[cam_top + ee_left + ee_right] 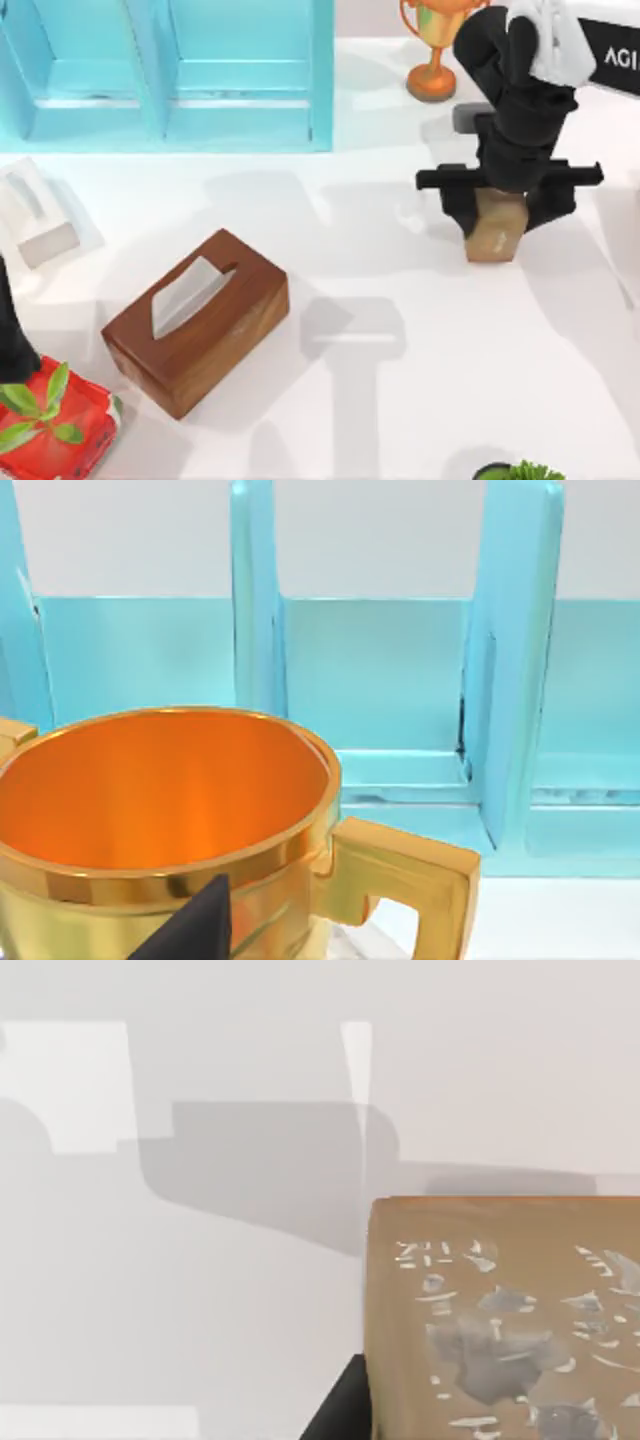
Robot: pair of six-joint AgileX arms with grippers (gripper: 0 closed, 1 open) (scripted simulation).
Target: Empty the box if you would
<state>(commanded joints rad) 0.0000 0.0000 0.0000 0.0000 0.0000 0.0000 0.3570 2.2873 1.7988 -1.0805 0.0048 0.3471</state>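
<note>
White table [420, 400] bearing wooden tissue box [196, 320], trophy [434, 50].

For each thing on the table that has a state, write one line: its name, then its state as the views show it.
Tissue box: on the table, a tissue sticking out of its slot.
Tan block: upright, gripped by the right gripper.
Gold cup: upright, empty, close before the left wrist camera.
Blue cabinet: open compartments.
Trophy: upright.

Top view looks down at a slant; both wrist views sit close, low.
</note>
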